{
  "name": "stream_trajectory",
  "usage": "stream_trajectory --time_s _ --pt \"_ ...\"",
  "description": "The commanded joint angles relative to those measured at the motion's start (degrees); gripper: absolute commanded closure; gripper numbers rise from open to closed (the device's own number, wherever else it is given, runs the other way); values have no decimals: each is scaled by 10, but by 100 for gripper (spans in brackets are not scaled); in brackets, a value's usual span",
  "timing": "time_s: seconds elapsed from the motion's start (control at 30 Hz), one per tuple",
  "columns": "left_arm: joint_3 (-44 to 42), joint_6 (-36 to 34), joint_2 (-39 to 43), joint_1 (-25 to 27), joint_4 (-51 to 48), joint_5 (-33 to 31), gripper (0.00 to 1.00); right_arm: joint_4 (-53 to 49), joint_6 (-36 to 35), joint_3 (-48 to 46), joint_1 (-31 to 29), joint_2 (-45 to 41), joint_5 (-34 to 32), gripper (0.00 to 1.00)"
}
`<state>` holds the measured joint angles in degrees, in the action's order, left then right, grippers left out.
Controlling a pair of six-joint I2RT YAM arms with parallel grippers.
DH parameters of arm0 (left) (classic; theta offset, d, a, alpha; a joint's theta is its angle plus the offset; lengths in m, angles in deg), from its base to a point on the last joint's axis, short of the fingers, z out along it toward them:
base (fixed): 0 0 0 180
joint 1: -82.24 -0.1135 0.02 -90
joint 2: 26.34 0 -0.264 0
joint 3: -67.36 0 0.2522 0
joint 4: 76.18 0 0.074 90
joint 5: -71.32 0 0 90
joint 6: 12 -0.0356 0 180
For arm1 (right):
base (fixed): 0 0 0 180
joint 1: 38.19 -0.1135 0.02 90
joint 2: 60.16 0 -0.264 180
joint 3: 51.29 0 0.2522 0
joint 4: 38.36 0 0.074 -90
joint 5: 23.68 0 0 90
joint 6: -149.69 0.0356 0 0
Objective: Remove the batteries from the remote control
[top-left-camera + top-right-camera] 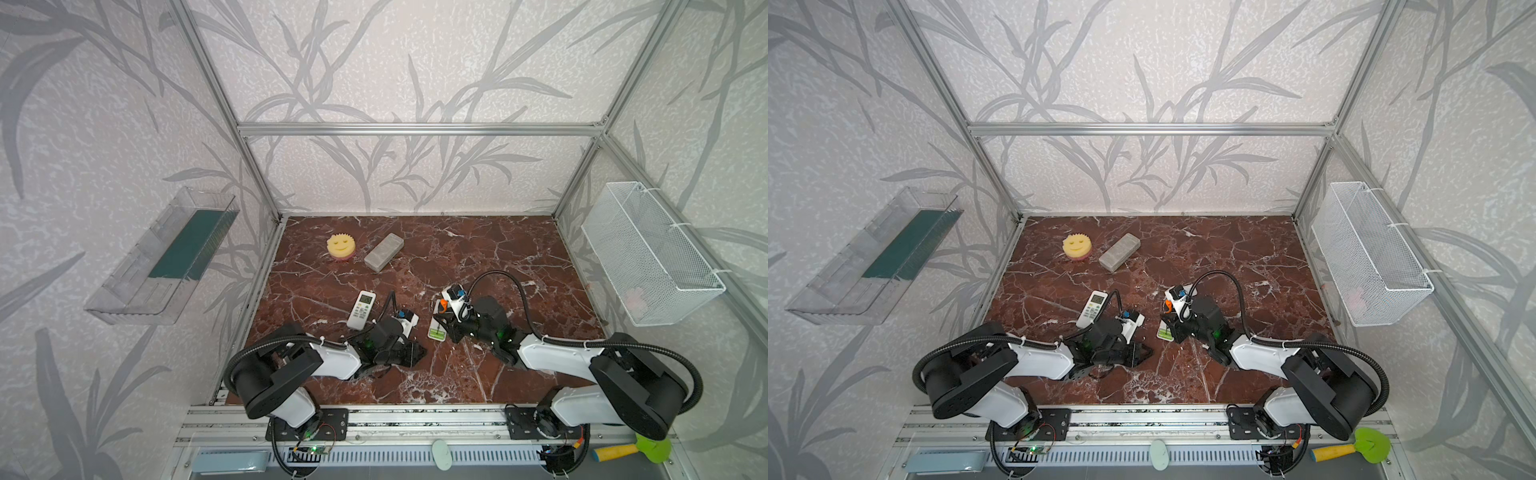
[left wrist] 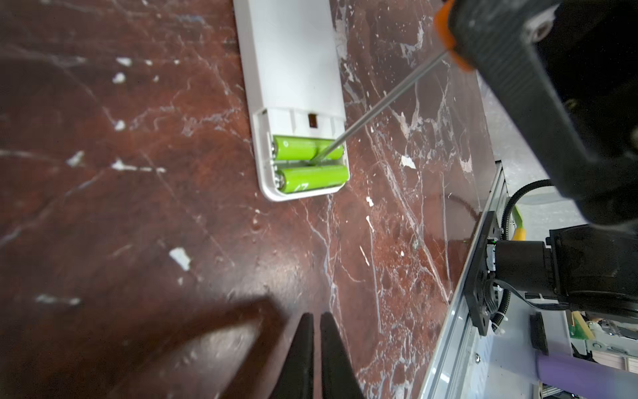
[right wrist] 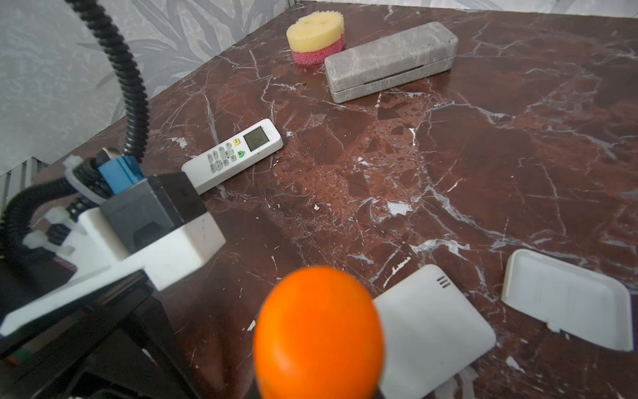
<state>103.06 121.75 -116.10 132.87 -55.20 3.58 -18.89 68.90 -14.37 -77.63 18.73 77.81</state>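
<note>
1. My fingers (image 2: pixel 305 349) on the left gripper (image 2: pixel 317 328) are pressed together with nothing between them. They sit low over the table (image 2: pixel 138 207), well short of the remote (image 2: pixel 290 69); whether they touch the table I cannot tell.
2. My right gripper (image 1: pixel 445 319) is clamped on the orange handle of a screwdriver (image 2: pixel 383 103). In the right wrist view that handle fills the foreground and hides my fingertips there.
3. The remote lies face down on the table between my two arms. Its back cover is off and its battery bay is open at the end nearest my left gripper.
4. Two batteries (image 2: pixel 314 178) show in the bay, lime green, lying side by side across the remote's width. Both are in the bay.
5. The screwdriver's thin shaft slants down from my right gripper and crosses the battery that lies deeper in the bay. Its tip rests in the seam between the two.
6. The cover (image 3: pixel 566 300) lies on the table just beside the remote, apart from it.
7. A second remote (image 1: pixel 361 309) lies face up, screen and buttons showing. In both top views it is left of the open one, just beyond my left wrist.
8. At the back left a yellow smiley sponge (image 1: pixel 340 246) sits next to a grey case (image 1: pixel 383 252). They are close, but I cannot tell whether they touch.
</note>
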Motion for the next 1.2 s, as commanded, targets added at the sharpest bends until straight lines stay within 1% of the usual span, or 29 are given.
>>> stream_trajectory --time_s 0.0,0.1,0.2,0.3,0.47,0.73,1.17 --pt "11 14 -39 5 81 -18 92 -54 20 -23 -2 1 -24 100" --pt "15 19 -64 5 108 -28 92 -54 32 -25 -2 1 -27 100" --pt "22 19 -83 5 114 -37 92 -54 48 -26 -1 10 -34 100" --pt "20 23 -94 5 133 -52 93 -50 64 -24 1 22 -32 100" --pt "22 26 -110 5 144 -59 92 -42 98 -15 9 53 -21 100" --pt "24 25 -120 3 144 -81 93 -12 150 -8 30 98 14 100" --pt "18 31 -134 -17 166 -86 93 9 222 -18 59 131 29 100"
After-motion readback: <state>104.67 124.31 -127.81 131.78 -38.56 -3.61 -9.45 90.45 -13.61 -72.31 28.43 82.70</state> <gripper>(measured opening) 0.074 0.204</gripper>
